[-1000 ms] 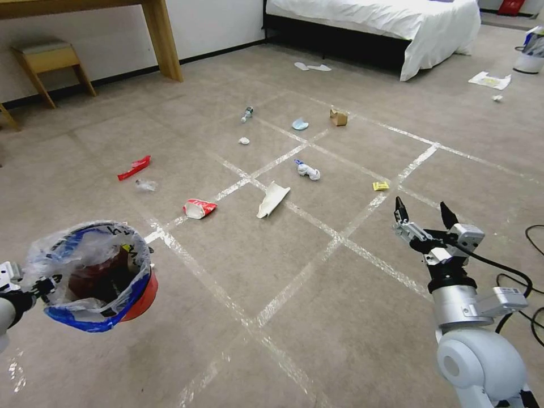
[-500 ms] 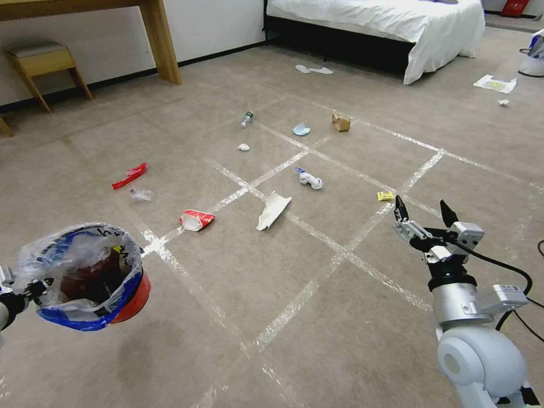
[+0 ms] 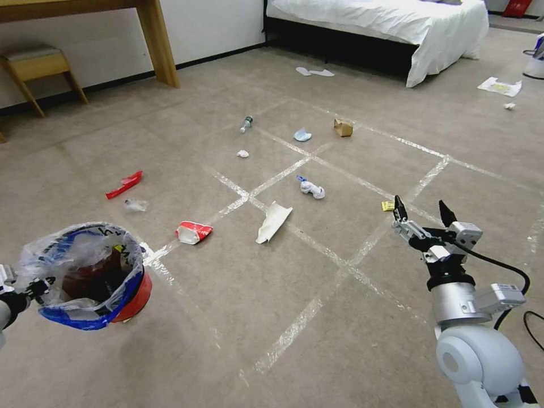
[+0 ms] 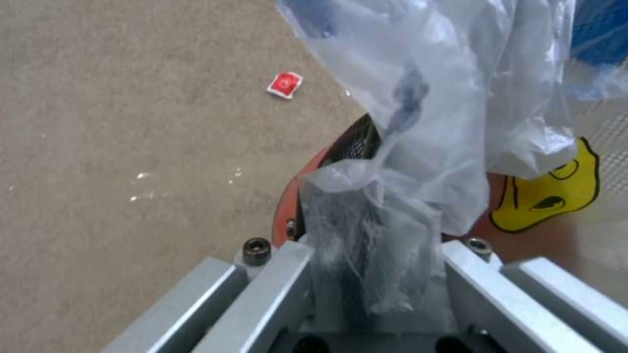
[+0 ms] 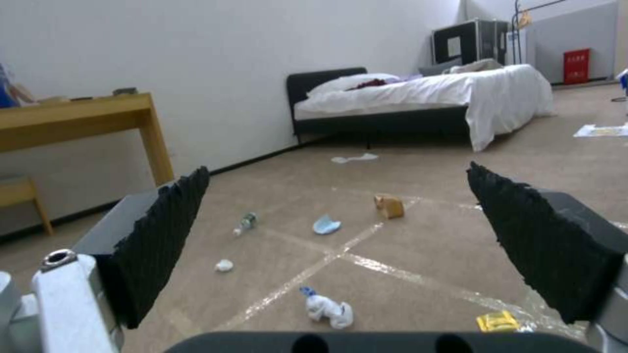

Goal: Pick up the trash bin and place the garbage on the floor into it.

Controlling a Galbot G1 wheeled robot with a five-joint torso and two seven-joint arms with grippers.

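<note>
The trash bin, red with a crinkly clear blue-edged bag, hangs above the floor at the lower left. My left gripper is shut on the bag at its rim; in the left wrist view that gripper pinches only the bag. My right gripper is open and holds nothing, just short of a yellow packet. Garbage lies ahead: a red-white carton, white paper, a tissue wad, a red wrapper, a bottle, a blue mask and a brown bag.
A bed stands at the back, a desk leg and stool along the left wall. A white bin and paper sheet lie far right. A black cable trails beside my right arm.
The whole head view has shifted: the litter and tape lines sit lower and closer, so the camera has moved forward. Both grippers hold the same pose, the bin still held.
</note>
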